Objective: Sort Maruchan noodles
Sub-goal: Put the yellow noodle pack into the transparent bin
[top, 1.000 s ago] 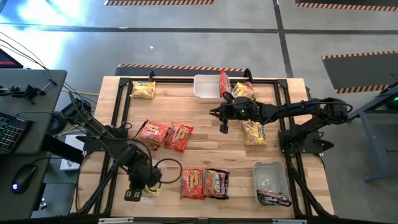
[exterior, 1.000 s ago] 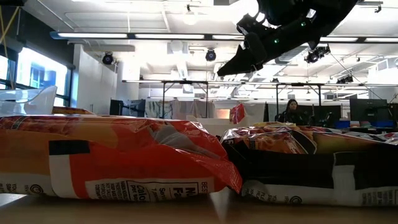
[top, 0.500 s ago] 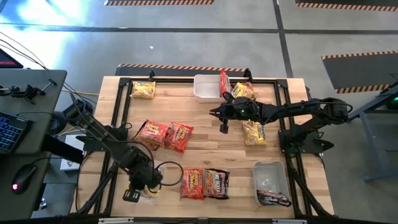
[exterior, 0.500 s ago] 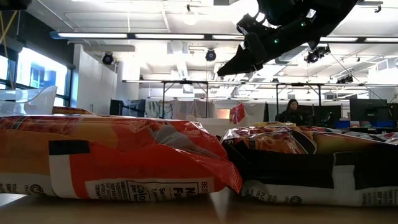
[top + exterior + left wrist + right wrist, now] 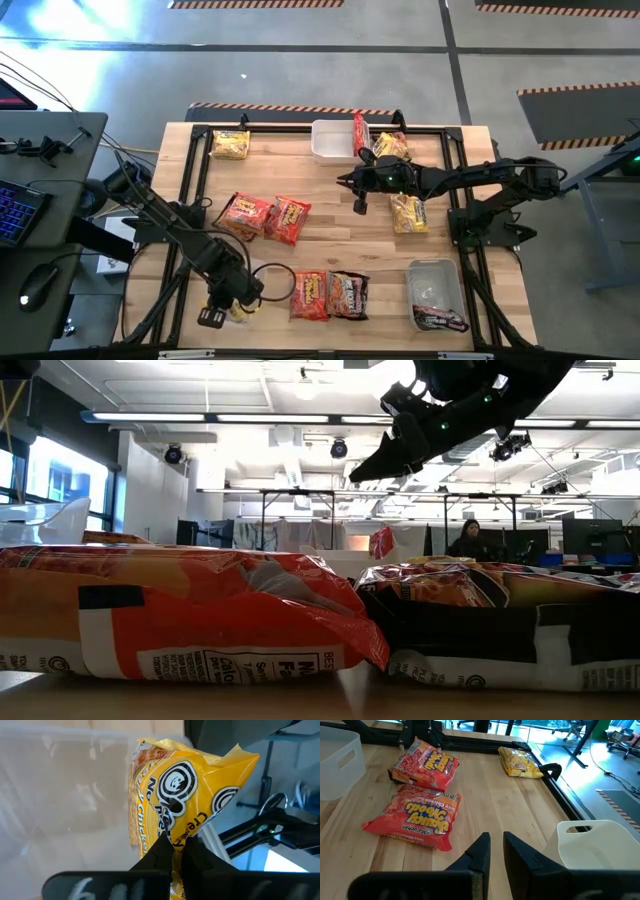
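Pinching a yellow packet (image 5: 187, 805) at the table's front-left corner, left gripper (image 5: 173, 851) shut on it beside a clear tub (image 5: 60, 795), right gripper (image 5: 492, 851) nearly closed, empty, above mid-table.

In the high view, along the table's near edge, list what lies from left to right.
Left claw shut on a yellow packet → red packet → dark packet → clear tub with a dark packet at its near end.
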Tool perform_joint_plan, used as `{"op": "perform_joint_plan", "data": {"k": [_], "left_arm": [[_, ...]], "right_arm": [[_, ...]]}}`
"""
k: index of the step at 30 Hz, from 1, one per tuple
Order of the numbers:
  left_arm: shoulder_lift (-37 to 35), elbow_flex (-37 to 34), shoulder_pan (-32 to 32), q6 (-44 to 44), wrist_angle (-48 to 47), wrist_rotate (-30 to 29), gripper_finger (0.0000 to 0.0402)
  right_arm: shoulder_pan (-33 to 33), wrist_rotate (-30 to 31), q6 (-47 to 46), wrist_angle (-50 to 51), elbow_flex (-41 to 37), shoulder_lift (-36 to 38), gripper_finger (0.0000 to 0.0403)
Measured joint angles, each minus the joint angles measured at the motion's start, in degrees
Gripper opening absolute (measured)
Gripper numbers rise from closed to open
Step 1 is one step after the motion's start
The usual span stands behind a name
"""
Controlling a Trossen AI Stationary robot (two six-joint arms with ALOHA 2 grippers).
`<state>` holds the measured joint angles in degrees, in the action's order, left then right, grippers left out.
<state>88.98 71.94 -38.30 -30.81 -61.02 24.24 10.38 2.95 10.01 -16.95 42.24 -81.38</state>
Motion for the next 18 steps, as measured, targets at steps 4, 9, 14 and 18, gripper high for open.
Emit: {"op": "perform_joint_plan", "data": {"k": [4, 9, 14, 18], "left_arm": [[0.91, 0.00, 0.00, 0.03, 1.07, 0.32, 0.0001], [2.78, 0.00, -0.16, 0.96, 1.19, 0.73, 0.0001], [3.86, 0.00, -0.44, 1.90, 1.43, 0.80, 0.0001], [3.98, 0.00, -0.50, 0.62, 1.67, 0.76, 0.0002]], "right_arm": [[-0.01, -0.01, 0.05, 0.00, 0.00, 0.00, 0.0037], [-0.01, -0.01, 0.18, 0.41, 0.00, 0.00, 0.0037], [-0.01, -0.01, 0.32, 0.48, 0.00, 0.00, 0.0037], [0.01, -0.01, 0.32, 0.50, 0.00, 0.00, 0.0037]]}}
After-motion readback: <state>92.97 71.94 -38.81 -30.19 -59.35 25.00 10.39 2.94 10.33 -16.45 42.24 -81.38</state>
